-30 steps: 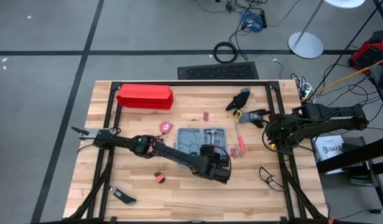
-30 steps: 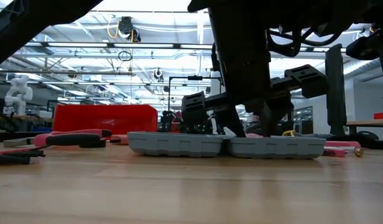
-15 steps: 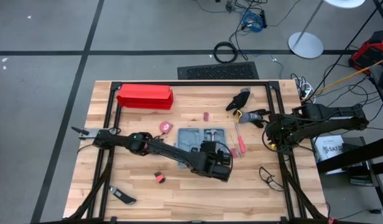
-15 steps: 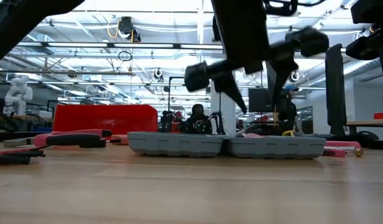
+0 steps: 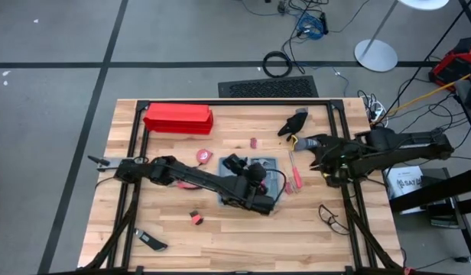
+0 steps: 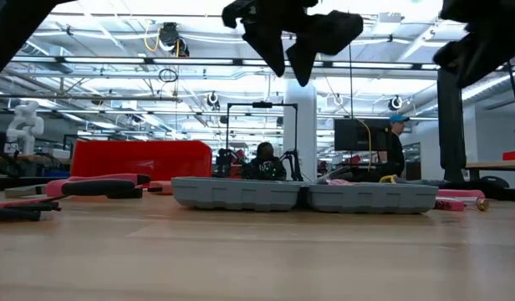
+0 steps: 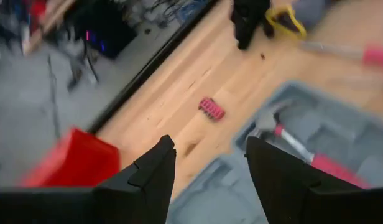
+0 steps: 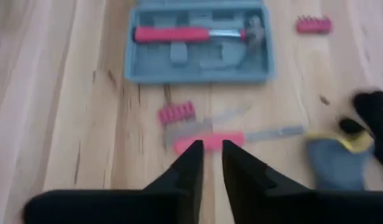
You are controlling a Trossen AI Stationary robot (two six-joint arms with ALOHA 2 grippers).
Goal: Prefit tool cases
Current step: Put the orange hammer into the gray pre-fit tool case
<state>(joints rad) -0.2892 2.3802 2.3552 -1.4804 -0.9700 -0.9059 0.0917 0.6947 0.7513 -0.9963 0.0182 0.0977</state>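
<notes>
Directly over the open tool case (image 5: 249,177) hangs the left gripper (image 5: 237,164), its two fingers (image 7: 151,174) spread wide with nothing between them. Seen from table height, that gripper (image 6: 293,38) is lifted well clear of the case (image 6: 303,195), which lies flat on the wooden table (image 5: 174,244), both halves spread open side by side. From the left wrist, the case (image 7: 316,155) sits just beyond the fingertips, with a red-handled hammer (image 7: 303,152) lying in a moulded recess of the grey tray. The hammer (image 8: 191,33) is the only tool that can be made out inside the case (image 8: 196,43).

At 3 o'clock from the case, the right gripper (image 5: 312,147) reaches in over the table's edge, its fingers (image 8: 190,163) narrowed to a slim gap and holding nothing. Below them on the table lie a red-handled screwdriver (image 8: 235,138) and a small red bit holder (image 8: 176,113), outside the case. A second red bit holder (image 8: 314,25) lies beyond the middle of the case's far side. At 10 o'clock from the case a long red box (image 5: 178,118) rests near the table's far edge.
</notes>
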